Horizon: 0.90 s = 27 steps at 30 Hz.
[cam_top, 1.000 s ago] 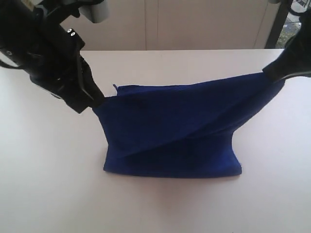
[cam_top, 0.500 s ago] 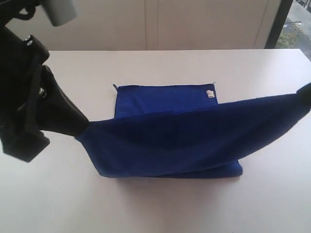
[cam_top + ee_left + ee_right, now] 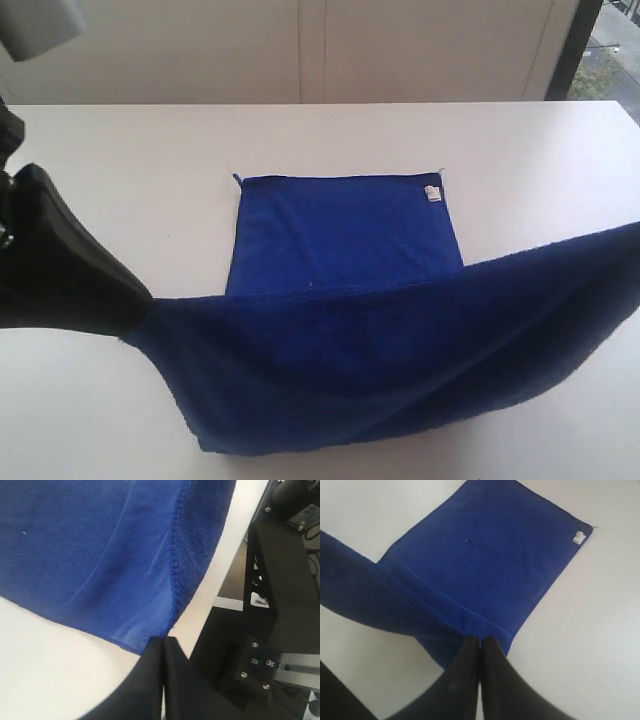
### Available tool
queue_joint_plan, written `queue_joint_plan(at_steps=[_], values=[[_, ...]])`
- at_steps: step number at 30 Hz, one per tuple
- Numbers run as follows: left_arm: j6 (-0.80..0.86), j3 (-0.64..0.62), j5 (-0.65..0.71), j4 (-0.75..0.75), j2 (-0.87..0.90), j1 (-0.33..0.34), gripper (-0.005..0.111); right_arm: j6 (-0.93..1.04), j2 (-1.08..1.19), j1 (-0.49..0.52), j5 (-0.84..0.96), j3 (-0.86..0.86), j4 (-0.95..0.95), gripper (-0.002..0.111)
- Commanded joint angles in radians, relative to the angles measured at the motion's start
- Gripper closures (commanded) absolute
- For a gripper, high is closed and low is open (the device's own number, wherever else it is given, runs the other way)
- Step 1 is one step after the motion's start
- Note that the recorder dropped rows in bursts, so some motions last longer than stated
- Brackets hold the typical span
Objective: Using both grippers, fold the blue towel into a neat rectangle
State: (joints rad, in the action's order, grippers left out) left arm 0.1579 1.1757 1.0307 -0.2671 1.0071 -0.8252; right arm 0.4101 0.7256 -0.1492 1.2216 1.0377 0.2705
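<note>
The blue towel (image 3: 340, 230) lies partly flat on the white table (image 3: 130, 150), its far half spread out with a small white label (image 3: 432, 193) at one far corner. Its near half is lifted and stretched as a sagging band (image 3: 400, 370) between both grippers. My left gripper (image 3: 135, 312) is shut on the band's left corner, seen close up in the left wrist view (image 3: 163, 639) with hemmed cloth (image 3: 100, 545) above it. My right gripper (image 3: 480, 639) is shut on the other corner of the towel (image 3: 485, 555); it is outside the exterior view on the right.
The table's edge (image 3: 220, 580) runs close by the left gripper, with a dark robot base (image 3: 280, 605) and bolted bracket beyond it. Pale cabinet doors (image 3: 320, 50) stand behind the table.
Both grippers have drawn the lifted towel edge toward the near side, uncovering more of the flat half. The right gripper has passed out of the exterior view; the left arm has moved slightly higher and leftward.
</note>
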Motion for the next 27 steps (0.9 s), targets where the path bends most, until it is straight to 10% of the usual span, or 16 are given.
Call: queue_joint_plan(at_steps=[1, 16, 27], values=[[-0.014, -0.002, 0.018, -0.053, -0.018, -0.005, 0.107, 0.014, -0.015, -0.001, -0.001, -0.004, 0.027, 0.108], [-0.072, -0.007, 0.027, 0.095, -0.040, -0.005, 0.107, -0.002, -0.016, -0.001, -0.001, -0.004, -0.012, 0.108], [-0.075, -0.176, -0.378, 0.233, 0.043, -0.004, 0.107, -0.017, 0.072, -0.001, -0.271, -0.208, -0.074, 0.108]])
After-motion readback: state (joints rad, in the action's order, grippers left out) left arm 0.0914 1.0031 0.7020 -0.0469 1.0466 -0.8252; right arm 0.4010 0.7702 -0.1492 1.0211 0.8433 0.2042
